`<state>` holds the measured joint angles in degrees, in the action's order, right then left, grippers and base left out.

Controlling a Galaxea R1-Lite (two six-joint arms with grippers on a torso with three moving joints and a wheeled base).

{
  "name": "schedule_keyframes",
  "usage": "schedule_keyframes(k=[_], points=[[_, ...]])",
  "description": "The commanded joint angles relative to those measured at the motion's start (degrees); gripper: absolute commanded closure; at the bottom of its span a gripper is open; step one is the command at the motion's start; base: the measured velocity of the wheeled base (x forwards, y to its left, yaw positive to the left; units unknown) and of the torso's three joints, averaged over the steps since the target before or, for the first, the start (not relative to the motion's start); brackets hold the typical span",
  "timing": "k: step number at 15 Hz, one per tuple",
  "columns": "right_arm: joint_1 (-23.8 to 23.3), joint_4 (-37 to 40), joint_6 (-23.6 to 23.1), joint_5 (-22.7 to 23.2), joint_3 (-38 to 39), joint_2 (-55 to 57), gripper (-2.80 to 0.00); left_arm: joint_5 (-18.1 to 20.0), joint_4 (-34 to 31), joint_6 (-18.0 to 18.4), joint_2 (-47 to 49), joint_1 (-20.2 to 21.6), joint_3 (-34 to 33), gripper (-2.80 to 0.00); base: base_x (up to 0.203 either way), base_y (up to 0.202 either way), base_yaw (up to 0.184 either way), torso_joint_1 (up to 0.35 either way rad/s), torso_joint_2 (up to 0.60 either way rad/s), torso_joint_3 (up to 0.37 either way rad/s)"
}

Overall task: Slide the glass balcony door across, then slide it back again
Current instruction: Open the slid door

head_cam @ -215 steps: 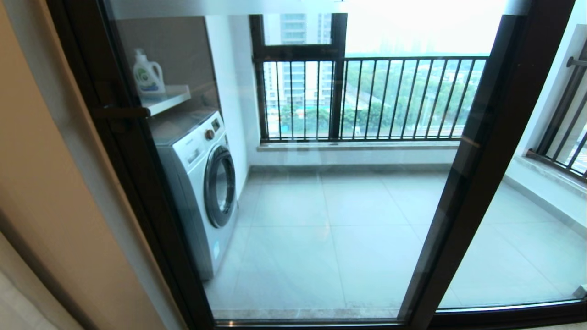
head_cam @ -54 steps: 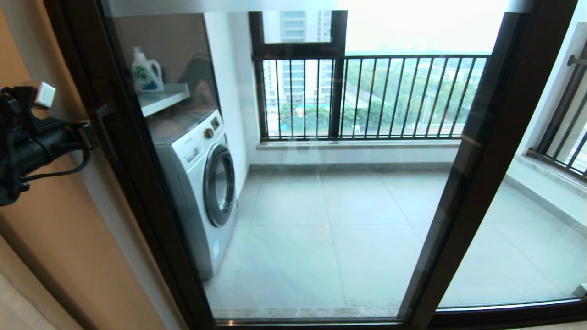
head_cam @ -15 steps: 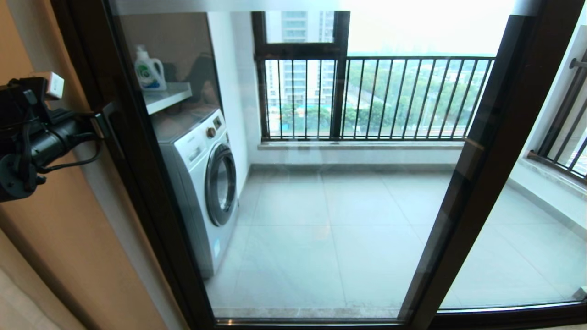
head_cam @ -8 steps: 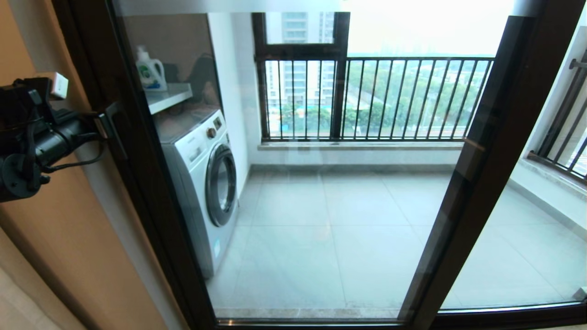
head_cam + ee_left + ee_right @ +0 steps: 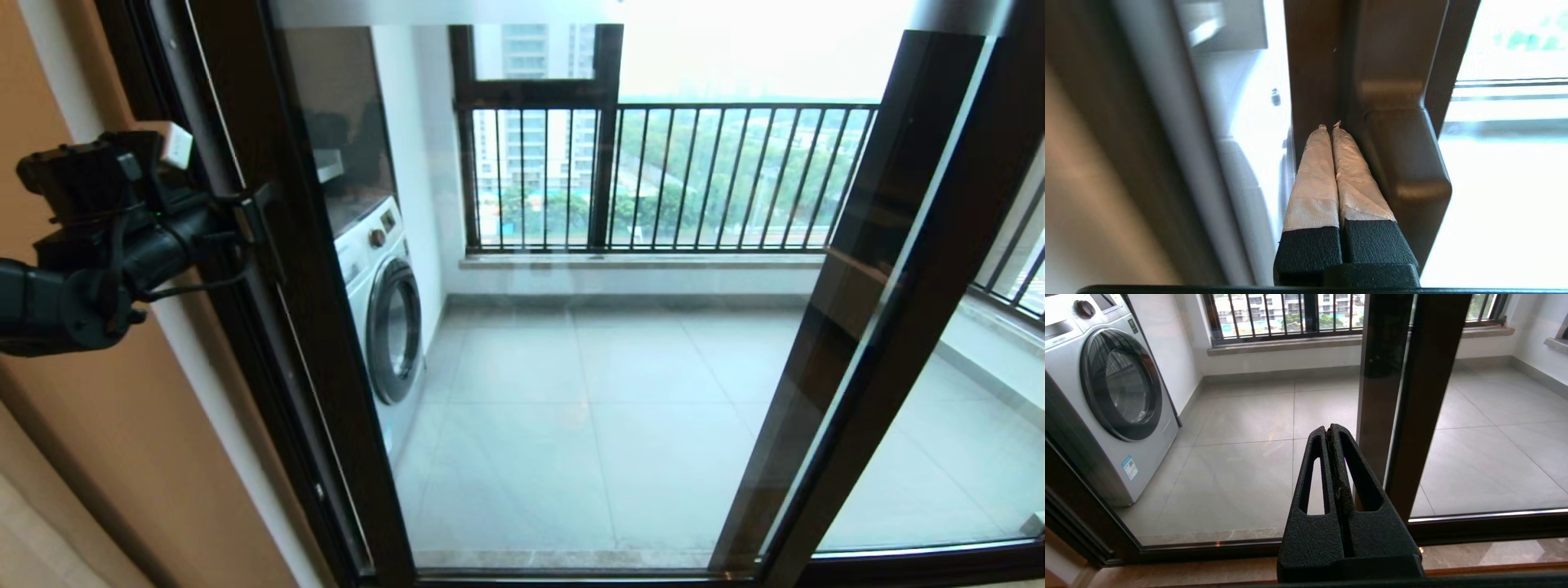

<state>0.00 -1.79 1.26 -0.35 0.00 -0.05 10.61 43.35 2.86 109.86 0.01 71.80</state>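
Observation:
The glass balcony door (image 5: pixel 588 367) stands slid partway to the right, its dark left stile (image 5: pixel 314 327) off the fixed frame. My left gripper (image 5: pixel 243 216) is shut with nothing between its fingers, at the stile's lever handle (image 5: pixel 268 233). In the left wrist view the taped fingertips (image 5: pixel 1327 134) lie pressed together against the stile, right beside the handle (image 5: pixel 1404 171). My right gripper (image 5: pixel 1329 430) is shut and empty, low before the door's bottom rail, out of the head view.
A washing machine (image 5: pixel 384 318) stands on the balcony behind the glass. The barred window (image 5: pixel 669 175) is at the back. A beige wall (image 5: pixel 98 425) and the fixed door frame (image 5: pixel 155 73) lie left. Two dark stiles overlap at right (image 5: pixel 865 310).
The door has slid to the right, opening a gap beside the fixed frame. My left gripper has travelled right with the handle. The detergent bottle is now hidden behind the stile.

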Motion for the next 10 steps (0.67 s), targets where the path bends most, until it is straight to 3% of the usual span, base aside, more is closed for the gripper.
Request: schedule_keyframes(k=[1, 7, 10], points=[[0.0, -0.05, 0.05, 0.0, 0.7, 0.05, 0.0, 0.03, 0.07, 0.04, 0.15, -7.45, 0.0, 0.0, 0.0, 0.0, 0.0, 0.0, 0.0, 0.0], [0.0, -0.05, 0.06, 0.0, 0.7, 0.05, 0.0, -0.08, -0.02, 0.06, 0.19, -11.22, 0.1, 0.0, 0.0, 0.0, 0.0, 0.0, 0.0, 0.0], [0.0, -0.05, 0.06, 0.0, 0.7, 0.05, 0.0, -1.99, 0.07, 1.44, 0.97, -13.02, 0.44, 0.0, 0.0, 0.0, 0.0, 0.0, 0.0, 0.0]])
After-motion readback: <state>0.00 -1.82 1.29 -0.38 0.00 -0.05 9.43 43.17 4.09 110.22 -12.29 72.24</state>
